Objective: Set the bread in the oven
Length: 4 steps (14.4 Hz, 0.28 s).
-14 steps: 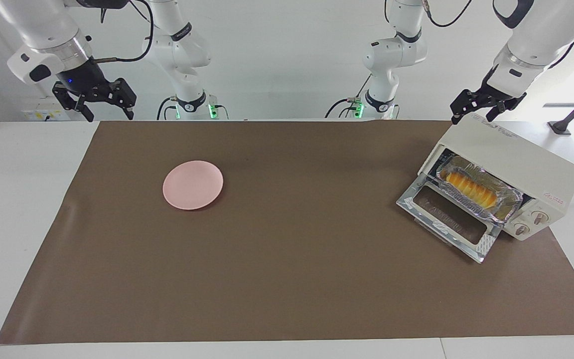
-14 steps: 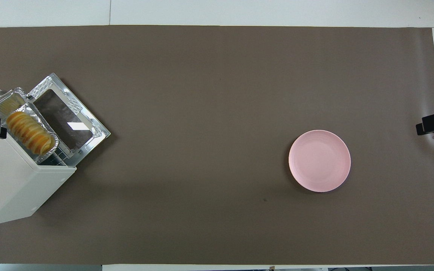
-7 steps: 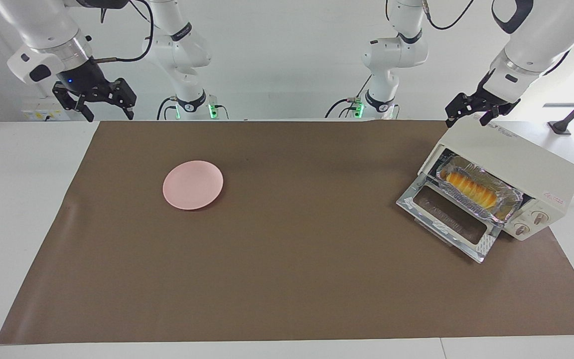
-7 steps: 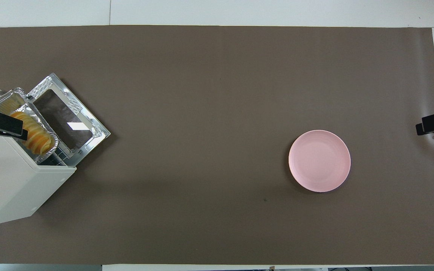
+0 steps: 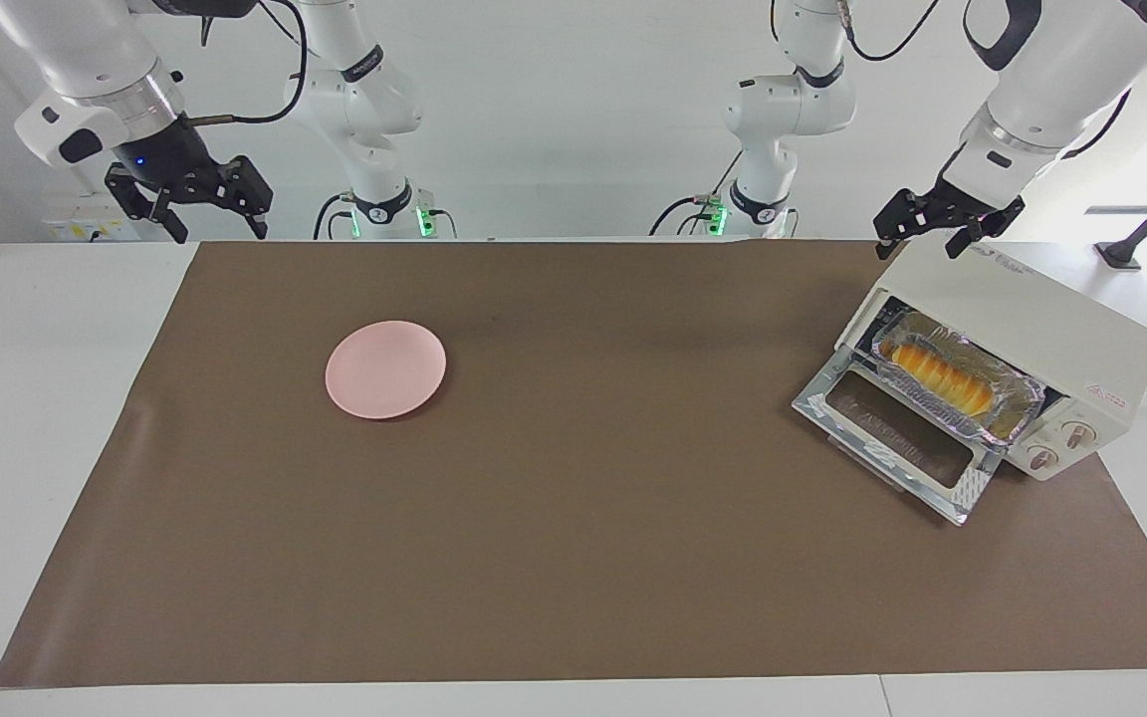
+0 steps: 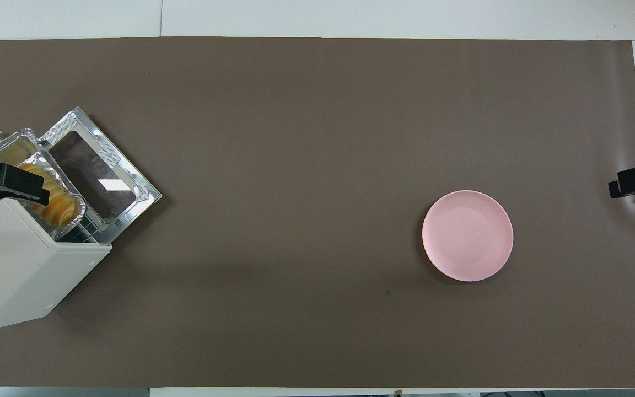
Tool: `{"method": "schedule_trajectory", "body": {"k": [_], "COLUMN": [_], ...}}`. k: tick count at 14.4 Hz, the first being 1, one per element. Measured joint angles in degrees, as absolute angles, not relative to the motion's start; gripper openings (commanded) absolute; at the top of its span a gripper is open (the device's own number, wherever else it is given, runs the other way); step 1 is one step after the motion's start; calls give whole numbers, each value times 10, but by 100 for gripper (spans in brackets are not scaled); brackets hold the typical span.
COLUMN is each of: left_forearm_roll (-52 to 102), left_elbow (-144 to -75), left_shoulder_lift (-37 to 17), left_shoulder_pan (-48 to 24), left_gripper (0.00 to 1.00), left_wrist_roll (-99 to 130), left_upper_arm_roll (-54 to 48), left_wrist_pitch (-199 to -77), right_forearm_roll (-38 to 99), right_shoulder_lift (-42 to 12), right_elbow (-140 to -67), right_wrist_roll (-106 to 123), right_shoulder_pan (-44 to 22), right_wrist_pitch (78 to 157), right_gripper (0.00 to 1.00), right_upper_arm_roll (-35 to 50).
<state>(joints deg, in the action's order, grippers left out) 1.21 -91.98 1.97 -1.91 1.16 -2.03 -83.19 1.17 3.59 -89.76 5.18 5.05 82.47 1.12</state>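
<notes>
Bread (image 5: 935, 375): in foil tray (image 5: 1017, 416) inside oven (image 5: 1017, 329), door down, left-arm end of tabletop. Left gripper (image 5: 935, 227): fingers apart, empty, risen above oven since a second ago. Right gripper (image 5: 187, 196): spread, empty, waiting over right-arm corner. Door unclosed.

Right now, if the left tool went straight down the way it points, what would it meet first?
Most likely the bread in its foil tray, at the toaster oven's open front; the left tool hangs above it, though depth is uncertain.

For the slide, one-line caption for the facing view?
Bread in foil tray inside open oven; left gripper above it, empty pink plate mid-table.
</notes>
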Motion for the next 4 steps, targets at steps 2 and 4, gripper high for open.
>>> {"method": "schedule_trajectory", "body": {"k": [2,4], "left_forearm_roll": [12,12], "left_elbow": [-916,-911], "left_shoulder_lift": [18,18], "left_shoulder_pan": [-19,-19], "left_gripper": [100,100], "left_wrist_roll": [12,12], "left_upper_arm_roll": [-20,-20], "left_wrist_pitch": [-832,-832], "right_forearm_roll": [12,12], "right_shoulder_lift": [36,36], "right_elbow": [-898,-898], "right_wrist_roll": [52,52], "right_shoulder_pan": [51,51], "right_wrist_pitch": [825,825], "right_gripper": [100,100], "right_upper_arm_roll": [11,11]}}
